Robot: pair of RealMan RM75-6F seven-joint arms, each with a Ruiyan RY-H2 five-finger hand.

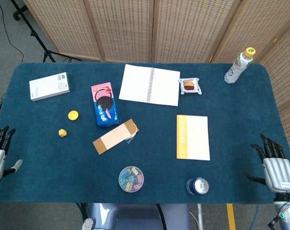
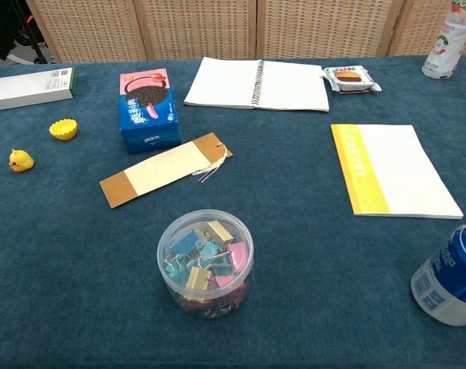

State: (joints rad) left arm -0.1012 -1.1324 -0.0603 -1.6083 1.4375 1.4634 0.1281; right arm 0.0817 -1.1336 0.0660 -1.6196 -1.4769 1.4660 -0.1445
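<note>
Clear tub of binder clips (image 2: 205,263) near front edge. Kraft bookmark (image 2: 165,169) behind it, just beside cookie box (image 2: 147,110). Blue can (image 2: 451,274) at right

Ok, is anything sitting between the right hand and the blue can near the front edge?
Nothing visible does. The right hand hovers open at the table's right edge, and only bare blue cloth lies between it and the blue can. The yellow-spined booklet lies further back, off that line.
</note>
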